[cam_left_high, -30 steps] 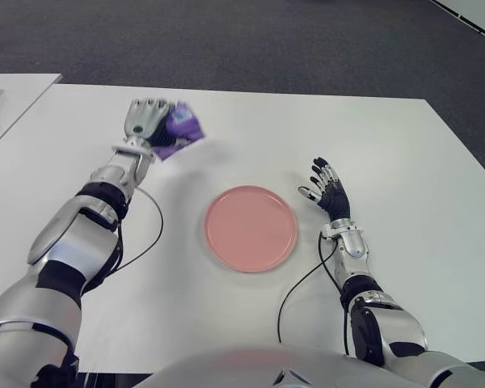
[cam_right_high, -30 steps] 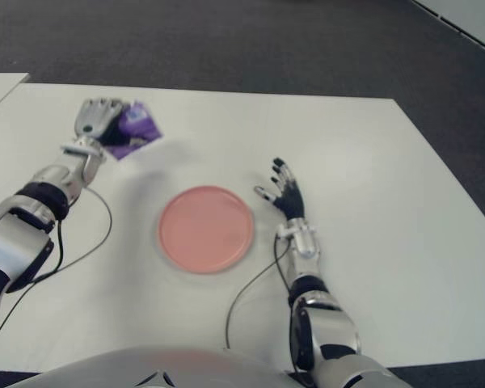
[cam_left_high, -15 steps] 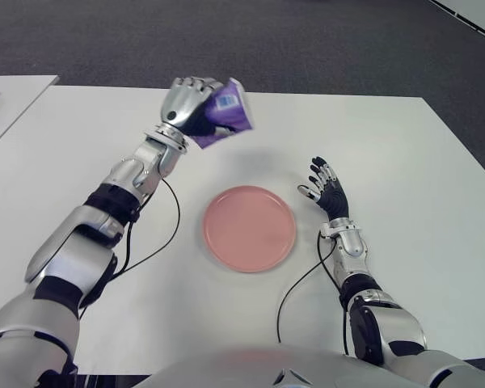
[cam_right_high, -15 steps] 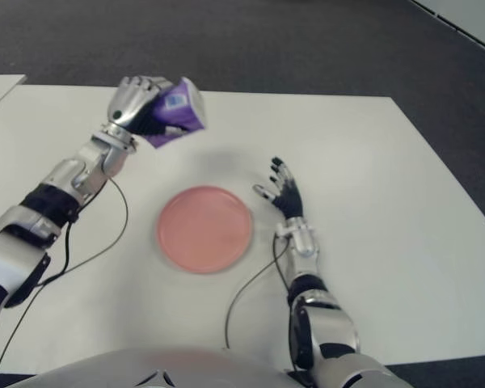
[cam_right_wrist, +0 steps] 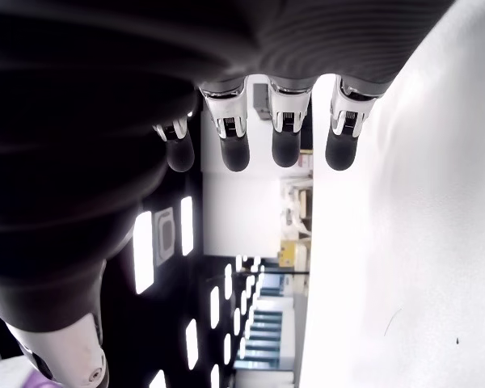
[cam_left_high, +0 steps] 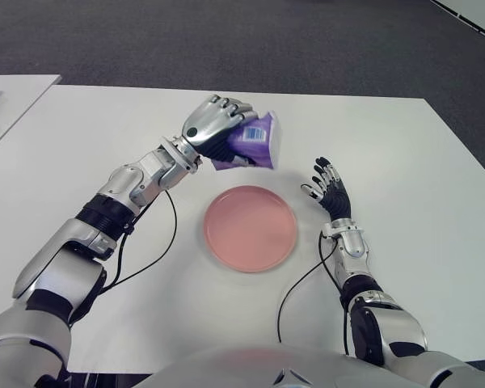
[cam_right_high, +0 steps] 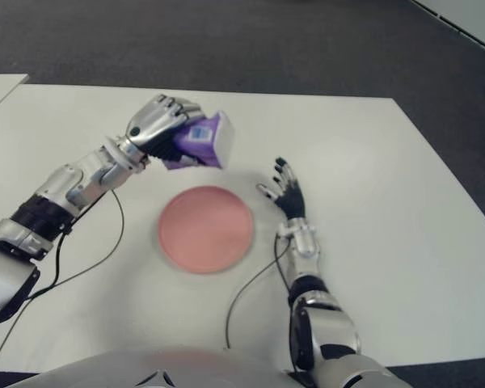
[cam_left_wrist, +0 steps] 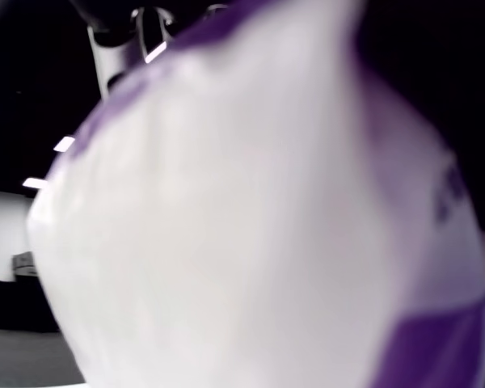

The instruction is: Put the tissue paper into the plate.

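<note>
- The table [cam_left_high: 436, 202] before me is a broad, flat white slab with a smooth matte top; dark grey carpet [cam_left_high: 250, 40] with a fine ribbed weave lies beyond its far edge.
- A second white tabletop [cam_left_high: 8, 101] shows at my far left, apart from the main one by a narrow gap.
- My left arm [cam_left_high: 113, 202] reaches out over the table, its shells silver and glossy with black banded joints, and a thin black cable [cam_left_high: 158, 242] loops from it onto the white surface.
- The plate [cam_left_high: 251, 228] is round, shallow and salmon pink, with a low raised rim and a dull, even finish; it sits flat on the table between my two hands, with nothing in it.
- My left hand [cam_left_high: 217, 129] has its metallic fingers curled tight around the tissue paper [cam_left_high: 255, 141], a soft purple plastic pack with a white face and a small printed label, slightly crumpled under my grip. It is in the air, just beyond the plate's far rim, tilted.
- My right hand [cam_left_high: 330, 191] shows just right of the plate, black-padded fingers spread and straight, holding nothing.
</note>
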Motion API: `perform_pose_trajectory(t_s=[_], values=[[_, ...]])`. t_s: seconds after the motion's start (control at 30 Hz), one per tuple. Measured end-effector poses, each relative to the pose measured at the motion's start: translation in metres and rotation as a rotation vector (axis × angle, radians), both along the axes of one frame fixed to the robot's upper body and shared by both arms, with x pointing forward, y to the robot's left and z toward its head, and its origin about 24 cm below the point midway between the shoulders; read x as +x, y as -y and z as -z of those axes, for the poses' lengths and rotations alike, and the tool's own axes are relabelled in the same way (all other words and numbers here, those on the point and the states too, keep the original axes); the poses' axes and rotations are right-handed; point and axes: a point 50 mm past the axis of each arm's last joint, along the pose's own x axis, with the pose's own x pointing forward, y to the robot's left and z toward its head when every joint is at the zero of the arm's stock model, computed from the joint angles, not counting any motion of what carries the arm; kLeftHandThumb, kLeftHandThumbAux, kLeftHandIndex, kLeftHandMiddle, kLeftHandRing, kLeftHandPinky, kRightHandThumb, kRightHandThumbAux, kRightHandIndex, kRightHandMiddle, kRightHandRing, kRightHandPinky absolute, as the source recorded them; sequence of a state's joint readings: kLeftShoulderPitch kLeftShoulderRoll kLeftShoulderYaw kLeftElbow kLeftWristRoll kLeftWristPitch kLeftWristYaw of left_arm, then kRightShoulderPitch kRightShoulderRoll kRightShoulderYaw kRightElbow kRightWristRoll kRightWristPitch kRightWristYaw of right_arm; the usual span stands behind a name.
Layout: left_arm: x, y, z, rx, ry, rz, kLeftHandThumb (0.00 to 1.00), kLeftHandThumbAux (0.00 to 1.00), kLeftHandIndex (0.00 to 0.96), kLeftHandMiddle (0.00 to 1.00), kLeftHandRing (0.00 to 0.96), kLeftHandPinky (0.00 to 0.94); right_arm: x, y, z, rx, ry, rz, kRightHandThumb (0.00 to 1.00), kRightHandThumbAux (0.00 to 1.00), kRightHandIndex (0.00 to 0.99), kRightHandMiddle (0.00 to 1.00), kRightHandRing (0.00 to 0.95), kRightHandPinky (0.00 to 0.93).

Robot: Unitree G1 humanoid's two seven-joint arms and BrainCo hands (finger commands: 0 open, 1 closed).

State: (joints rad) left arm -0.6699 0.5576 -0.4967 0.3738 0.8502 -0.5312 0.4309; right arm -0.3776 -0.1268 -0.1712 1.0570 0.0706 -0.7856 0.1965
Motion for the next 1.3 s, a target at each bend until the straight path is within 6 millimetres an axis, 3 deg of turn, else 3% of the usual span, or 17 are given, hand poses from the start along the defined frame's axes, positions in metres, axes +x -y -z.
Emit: perform_pose_trajectory(t_s=[0.1,0.37,0.53,1.3], values=[[-0.006,0.004,0.004,0.03,-0.005,0.04,0.951,0.65,0.386,0.509,0.532,0.783,0.0,0.0,0.0,0.0,0.0,0.0,0.0,0.725,0.0,0.0,0.0,0.0],[-0.022,0.012,0.043,0.134,-0.141,0.103,0.951,0.65,0.386,0.509,0.53,0.782,0.0,0.001,0.0,-0.001,0.001,0.006,0.0,0.689,0.0,0.0,0.0,0.0],[-0.023,0.012,0.056,0.184,-0.222,0.103,0.951,0.65,0.386,0.508,0.53,0.792,0.0,0.001,0.0,-0.003,0.0,0.013,0.0,0.651,0.0,0.0,0.0,0.0],[-0.025,0.009,0.069,0.35,-0.386,0.106,0.949,0.651,0.384,0.503,0.531,0.79,0.0,0.003,0.0,-0.011,-0.001,0.032,0.0,0.593,0.0,0.0,0.0,0.0]])
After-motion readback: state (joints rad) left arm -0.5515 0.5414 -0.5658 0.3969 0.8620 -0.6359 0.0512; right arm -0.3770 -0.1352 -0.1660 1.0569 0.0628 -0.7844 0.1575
